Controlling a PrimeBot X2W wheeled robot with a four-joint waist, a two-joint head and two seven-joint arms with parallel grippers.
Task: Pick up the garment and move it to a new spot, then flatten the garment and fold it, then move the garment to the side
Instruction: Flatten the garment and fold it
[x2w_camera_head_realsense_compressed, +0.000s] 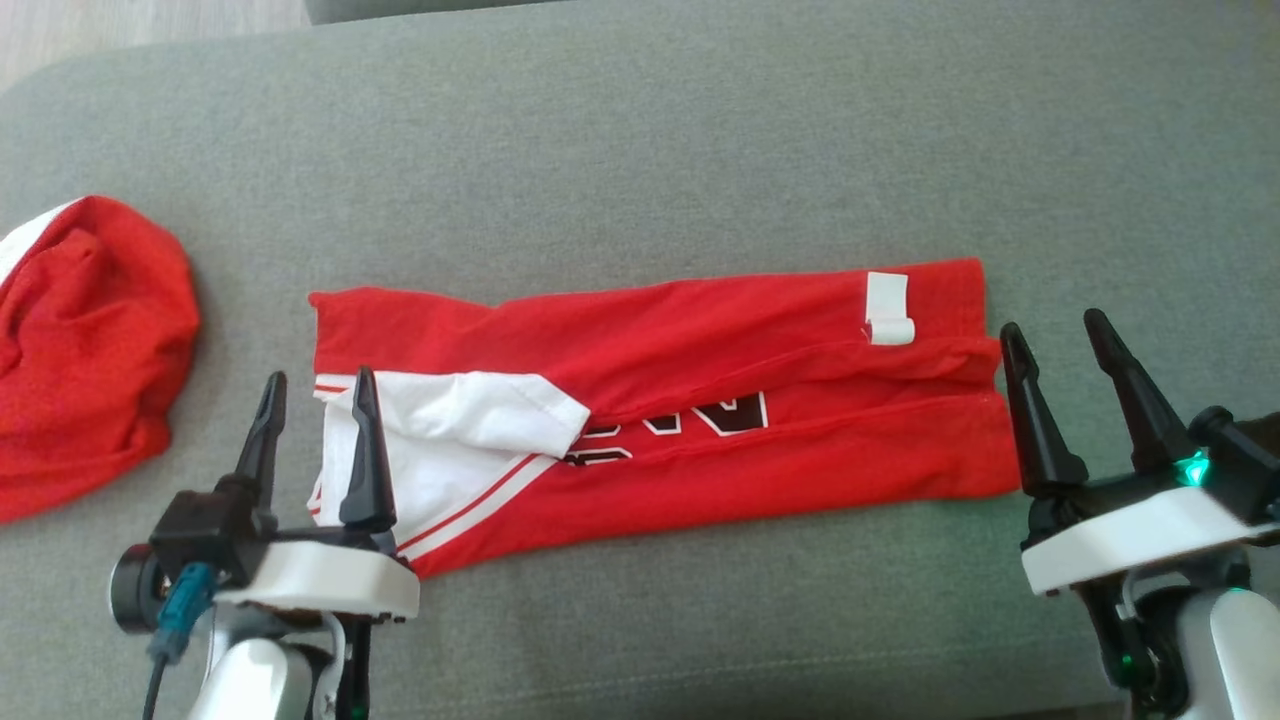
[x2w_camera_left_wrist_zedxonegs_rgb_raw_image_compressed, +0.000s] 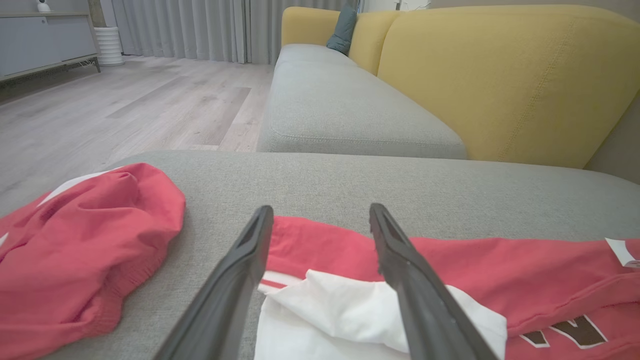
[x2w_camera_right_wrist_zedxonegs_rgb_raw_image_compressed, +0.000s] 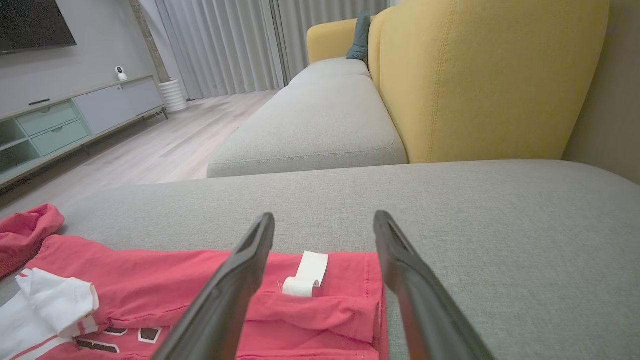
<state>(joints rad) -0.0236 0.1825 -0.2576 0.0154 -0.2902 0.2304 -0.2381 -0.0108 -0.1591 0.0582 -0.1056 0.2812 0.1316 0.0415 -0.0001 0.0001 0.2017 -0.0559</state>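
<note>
I am holding both grippers wide open with nothing in them. My left gripper is hanging at the white-sleeved end of the red garment, and my right gripper just beside its other end. The garment is lying folded in a long band across the grey cushion, apart from a crumpled red cloth on my left.

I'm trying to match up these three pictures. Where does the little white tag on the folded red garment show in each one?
Head view: white tag, upper right, near the right end of the red garment.
Left wrist view: at the far right edge, partly cut off.
Right wrist view: low centre, by the garment's far edge.
Shared landmark: the garment's white sleeve.
</note>
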